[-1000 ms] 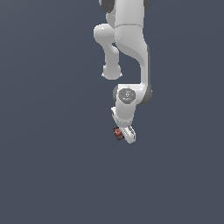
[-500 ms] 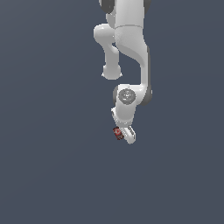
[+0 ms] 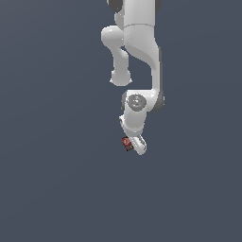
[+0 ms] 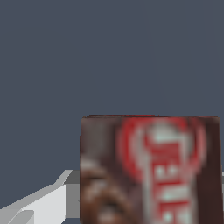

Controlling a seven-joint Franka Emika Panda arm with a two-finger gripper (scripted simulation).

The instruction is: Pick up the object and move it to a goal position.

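The object (image 3: 126, 143) is a small dark brown and red block with a white-red label. It sits at the tip of my gripper (image 3: 133, 144), on the side toward the exterior view's left, low under the white arm. The wrist view has the object (image 4: 148, 170) very close and large, its red and white label facing the camera. One pale finger (image 4: 43, 203) touches its side. The other finger is hidden behind the block. The gripper looks shut on the object.
A plain dark grey-blue surface (image 3: 56, 189) fills both views all around. The arm's white links (image 3: 139, 42) rise above the gripper toward the top of the exterior view. No other objects or markers show.
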